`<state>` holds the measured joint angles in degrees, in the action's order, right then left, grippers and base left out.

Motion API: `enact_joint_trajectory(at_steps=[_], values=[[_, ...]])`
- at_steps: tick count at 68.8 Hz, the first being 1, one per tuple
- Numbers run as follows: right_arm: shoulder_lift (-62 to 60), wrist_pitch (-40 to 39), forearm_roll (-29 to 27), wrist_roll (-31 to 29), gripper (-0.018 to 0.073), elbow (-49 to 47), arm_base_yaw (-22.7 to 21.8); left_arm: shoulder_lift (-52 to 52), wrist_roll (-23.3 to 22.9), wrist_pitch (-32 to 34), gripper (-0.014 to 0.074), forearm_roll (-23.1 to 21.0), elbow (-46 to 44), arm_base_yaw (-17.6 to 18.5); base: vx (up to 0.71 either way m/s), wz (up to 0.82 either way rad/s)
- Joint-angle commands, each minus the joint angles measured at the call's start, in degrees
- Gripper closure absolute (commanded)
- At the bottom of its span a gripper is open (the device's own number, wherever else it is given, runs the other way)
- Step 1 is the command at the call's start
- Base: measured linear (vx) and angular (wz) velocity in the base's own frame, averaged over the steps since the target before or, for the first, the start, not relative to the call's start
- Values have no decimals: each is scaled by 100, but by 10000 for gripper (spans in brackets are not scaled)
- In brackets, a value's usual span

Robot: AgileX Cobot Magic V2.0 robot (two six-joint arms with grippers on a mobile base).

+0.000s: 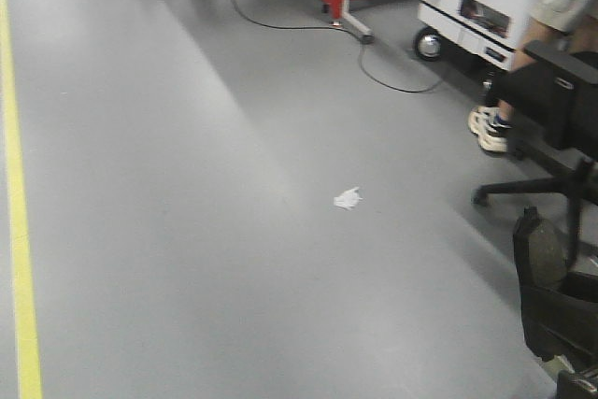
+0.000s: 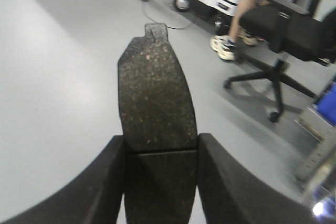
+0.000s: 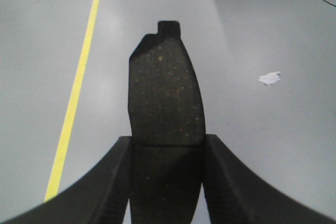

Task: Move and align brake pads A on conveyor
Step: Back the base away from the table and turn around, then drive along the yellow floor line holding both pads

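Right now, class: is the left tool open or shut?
Shut: the left tool clamps a brake pad between both fingers.

Two brake pads: one [image 2: 156, 98] in the left claw [image 2: 160, 182], one [image 3: 165, 93] in the right claw [image 3: 167, 182]; one office chair [image 2: 286, 35].

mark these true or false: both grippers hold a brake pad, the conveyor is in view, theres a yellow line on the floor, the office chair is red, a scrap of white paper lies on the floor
1. Both grippers hold a brake pad. True: the left gripper is shut on a brake pad, and the right gripper on another brake pad.
2. The conveyor is in view. False: only grey floor shows.
3. A yellow line runs along the floor. True.
4. The office chair is red. False: it is black.
5. A white paper scrap lies on the floor. True.
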<state>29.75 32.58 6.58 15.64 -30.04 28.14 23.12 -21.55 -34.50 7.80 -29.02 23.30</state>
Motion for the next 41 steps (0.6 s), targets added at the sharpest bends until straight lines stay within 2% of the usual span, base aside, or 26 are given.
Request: enact_joint_trajectory(at_steps=[1, 41], values=[[9, -504, 66, -36, 569, -177, -13, 18, -4, 523, 451, 30, -171, 23, 13, 48], [9, -504, 66, -36, 569, -177, -13, 18, -4, 528, 451, 30, -171, 23, 14, 51]])
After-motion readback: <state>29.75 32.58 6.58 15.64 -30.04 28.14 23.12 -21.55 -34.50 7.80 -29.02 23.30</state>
